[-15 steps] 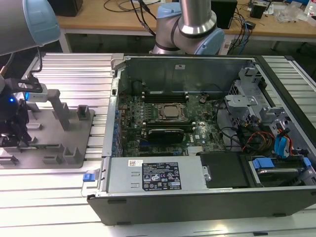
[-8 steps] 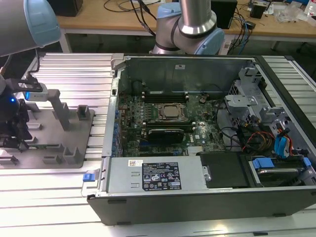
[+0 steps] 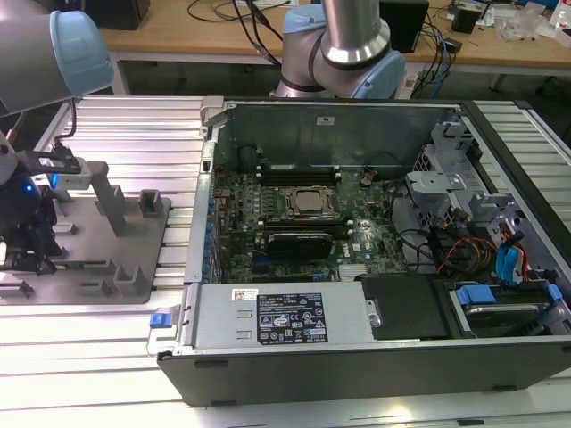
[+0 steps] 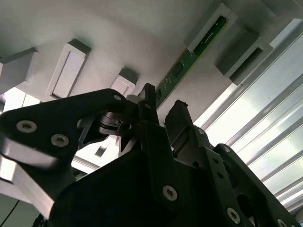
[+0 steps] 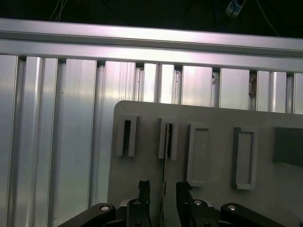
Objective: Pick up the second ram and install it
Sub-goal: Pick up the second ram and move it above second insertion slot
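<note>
The second ram point(image 4: 191, 56) is a thin green stick standing on edge on the grey fixture plate point(image 4: 142, 33), with its far end in a slotted grey block. In the first wrist view the second ram point(image 5: 165, 163) shows edge-on as a narrow line running from a block down between my fingers. My gripper point(image 4: 162, 105) is open, its two black fingers point(image 5: 144, 191) straddling the stick's near end with a gap on each side. In the exterior view my gripper point(image 3: 20, 259) hangs low over the fixture plate point(image 3: 107, 267) at that view's left.
An open computer case point(image 3: 357, 116) lies at the exterior view's right of the fixture, with its motherboard and processor socket point(image 3: 308, 203) exposed. Several grey fixture blocks point(image 3: 111, 201) stand on the plate. Ribbed aluminium table rails point(image 5: 57, 118) surround it. Cables and drive bays point(image 3: 500, 259) fill the case's right.
</note>
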